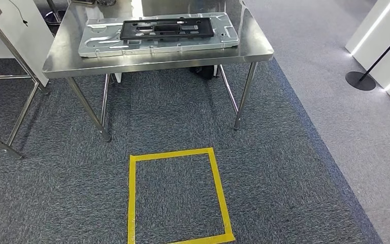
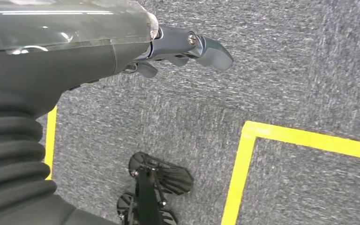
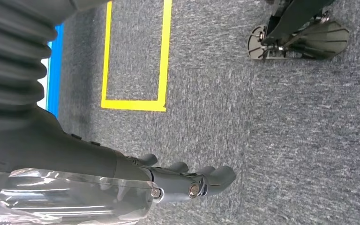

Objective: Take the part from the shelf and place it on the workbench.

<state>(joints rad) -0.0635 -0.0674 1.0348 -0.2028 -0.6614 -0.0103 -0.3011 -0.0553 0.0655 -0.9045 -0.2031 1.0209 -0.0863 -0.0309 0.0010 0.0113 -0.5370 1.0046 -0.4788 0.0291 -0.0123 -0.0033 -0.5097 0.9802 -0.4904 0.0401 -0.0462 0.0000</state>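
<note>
A steel workbench [image 1: 157,60] stands ahead of me. On it lies a flat silver metal panel [image 1: 101,43] with a black frame-like part [image 1: 167,28] resting on top. My left hand [image 2: 178,49] hangs over the grey carpet, fingers loosely extended and holding nothing. My right hand [image 3: 187,180] hangs the same way, fingers apart and nothing in it. Both hands are far below and in front of the bench.
A yellow tape square [image 1: 177,195] marks the carpet before the bench. A second steel table's legs [image 1: 10,112] stand at the left. A black round stand base [image 1: 360,80] and white panels [image 1: 386,46] are at the right. A blue floor strip [image 3: 54,70] lies beside another tape square.
</note>
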